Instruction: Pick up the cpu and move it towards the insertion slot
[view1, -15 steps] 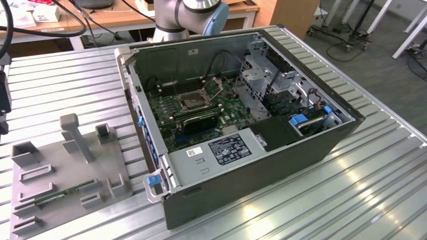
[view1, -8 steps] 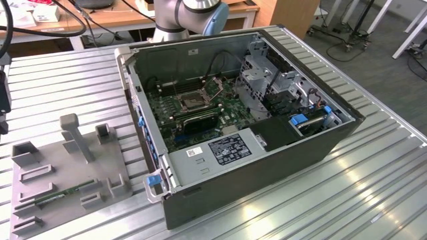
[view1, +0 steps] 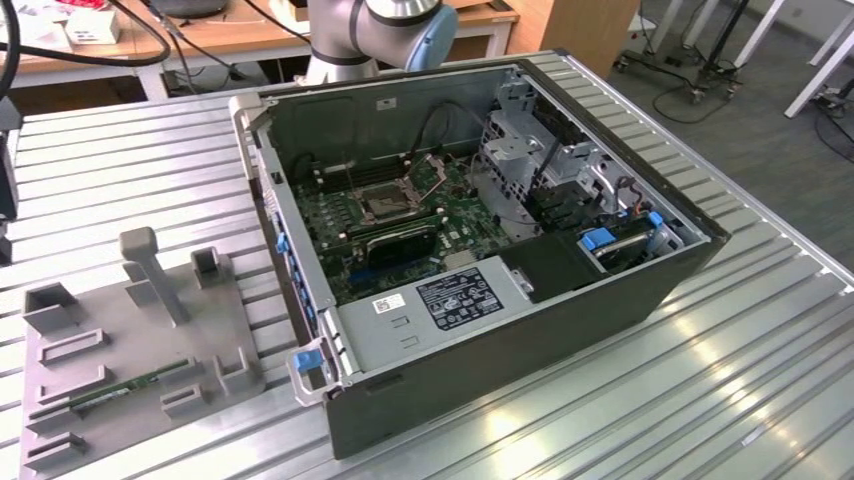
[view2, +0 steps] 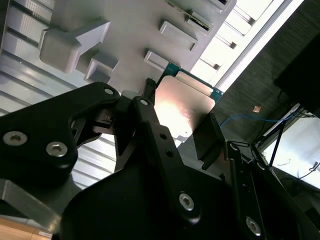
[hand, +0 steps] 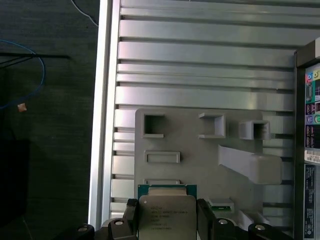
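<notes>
In the exterior view, the insertion slot (view1: 387, 203) sits on the board inside the computer case (view1: 561, 330), with the grey tray (view1: 220, 315) beside it on the exterior view's left. In the second wrist view, the gripper (view2: 180, 112) has its jaws closed on two opposite edges of the cpu (view2: 187, 95), above the tray. In the first wrist view, the cpu sits straight between the fingers (hand: 131, 217). I judge the carry needs a level cpu, gentle pressure, and enough height over the tray posts (hand: 250, 167) and the case wall.
</notes>
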